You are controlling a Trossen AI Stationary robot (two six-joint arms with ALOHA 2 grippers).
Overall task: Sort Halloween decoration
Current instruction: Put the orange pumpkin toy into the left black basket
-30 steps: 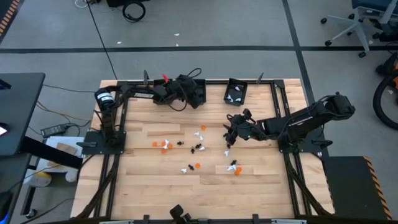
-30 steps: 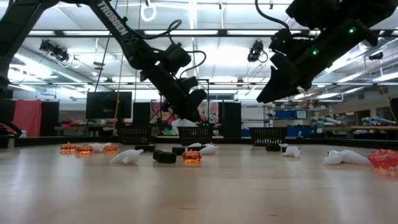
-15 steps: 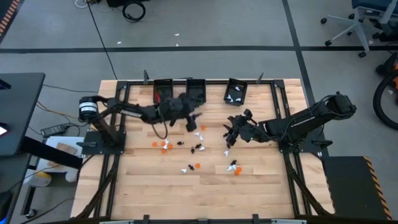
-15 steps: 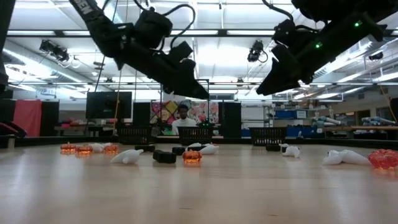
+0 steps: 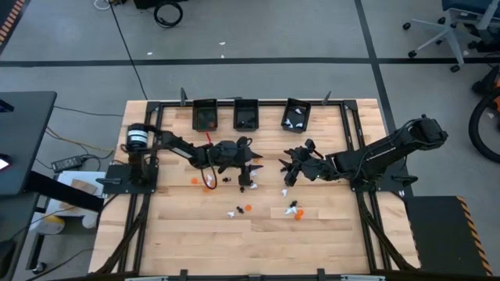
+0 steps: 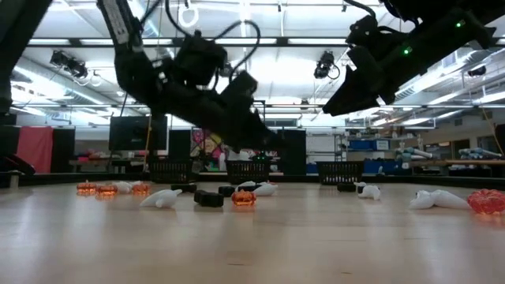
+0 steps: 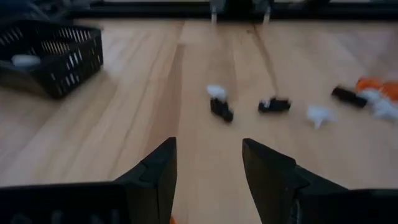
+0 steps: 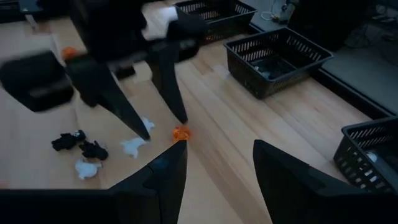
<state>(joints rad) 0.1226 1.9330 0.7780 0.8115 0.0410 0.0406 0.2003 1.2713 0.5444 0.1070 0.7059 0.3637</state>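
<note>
The Halloween decoration lies scattered on the wooden table: orange point(image 5: 207, 181), black point(image 5: 250, 186) and white point(image 5: 234, 211) trinkets. My left gripper point(image 5: 250, 168) hangs open low over the middle cluster, nothing between its fingers point(image 7: 208, 180). Just beyond them lie a black-and-white trinket point(image 7: 219, 106), a black one point(image 7: 273, 104) and a white one point(image 7: 318, 115). My right gripper point(image 5: 287, 165) hovers open to the right of the cluster, higher up point(image 6: 347, 95). It is also empty point(image 8: 214, 180), facing the left gripper point(image 8: 155, 93) and an orange trinket point(image 8: 181, 132).
Three small black bins stand along the far edge: left point(image 5: 205, 115), middle point(image 5: 245, 115) and right point(image 5: 297, 115), the right one with white pieces inside. More trinkets lie toward the near right point(image 5: 295, 209). The table's black frame point(image 5: 351, 140) runs along the edges.
My left gripper has swung from over the far bins toward the table's middle and near side. It has sunk lower and tipped from pointing steeply down to nearly level, over the trinket cluster. The left and middle bins now show uncovered.
</note>
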